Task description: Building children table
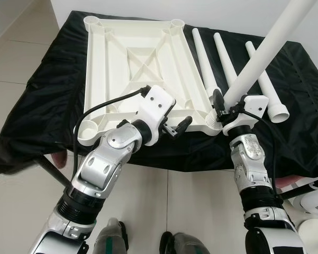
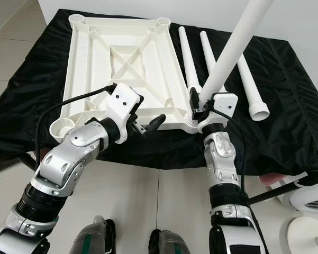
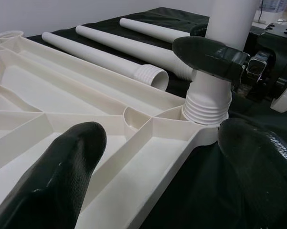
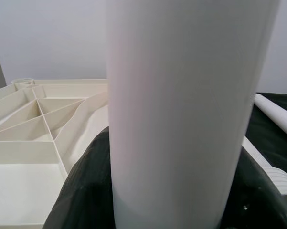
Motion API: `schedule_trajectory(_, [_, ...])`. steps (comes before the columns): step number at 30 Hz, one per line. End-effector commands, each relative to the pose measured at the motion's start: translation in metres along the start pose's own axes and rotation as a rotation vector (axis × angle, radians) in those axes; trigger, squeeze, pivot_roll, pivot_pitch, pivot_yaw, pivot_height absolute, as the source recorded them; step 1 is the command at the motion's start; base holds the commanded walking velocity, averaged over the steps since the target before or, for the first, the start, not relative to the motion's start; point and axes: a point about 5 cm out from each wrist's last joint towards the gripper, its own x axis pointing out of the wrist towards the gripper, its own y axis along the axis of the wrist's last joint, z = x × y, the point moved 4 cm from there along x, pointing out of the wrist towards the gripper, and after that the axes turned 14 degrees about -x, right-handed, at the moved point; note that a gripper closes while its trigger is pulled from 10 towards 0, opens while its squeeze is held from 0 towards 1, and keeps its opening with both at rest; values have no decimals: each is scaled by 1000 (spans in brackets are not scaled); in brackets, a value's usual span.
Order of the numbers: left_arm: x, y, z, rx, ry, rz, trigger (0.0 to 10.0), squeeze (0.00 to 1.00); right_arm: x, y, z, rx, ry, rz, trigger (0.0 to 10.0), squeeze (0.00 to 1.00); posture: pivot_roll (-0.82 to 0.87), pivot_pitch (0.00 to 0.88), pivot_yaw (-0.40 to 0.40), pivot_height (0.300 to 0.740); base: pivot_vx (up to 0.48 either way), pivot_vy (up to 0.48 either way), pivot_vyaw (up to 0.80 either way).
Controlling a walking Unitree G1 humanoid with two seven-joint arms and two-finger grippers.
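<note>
The white tabletop (image 1: 137,58) lies upside down on a table draped in black cloth (image 1: 47,100). A white leg (image 1: 259,58) stands tilted in the tabletop's near right corner socket (image 3: 207,102), threaded end down. My right gripper (image 1: 225,105) is shut on this leg just above the socket; the right wrist view has the leg (image 4: 181,109) close up between the fingers. My left gripper (image 1: 180,126) is open at the tabletop's near edge, just left of that corner and holding nothing. Its fingers (image 3: 57,181) point toward the socket.
Three loose white legs (image 1: 225,58) lie side by side on the cloth right of the tabletop. An empty socket (image 1: 90,129) sits at the near left corner. Tiled floor (image 1: 190,201) lies below the table's front edge, and a white round base (image 1: 315,222) stands at the lower right.
</note>
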Motion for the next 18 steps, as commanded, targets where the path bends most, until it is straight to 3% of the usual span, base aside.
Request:
schedule_trajectory(1, [-1,-1,4,-11,-18,-3,10000,0,-19,-40,0,6,-25,-175,10000,0,89,125,-57,740,0,0,0])
schedule_trajectory(18, [-3,0,3,-14,-9,-3,10000,0,-20,-35,-10,-18,-140,-185,10000,0,101,130,-61,740,0,0,0])
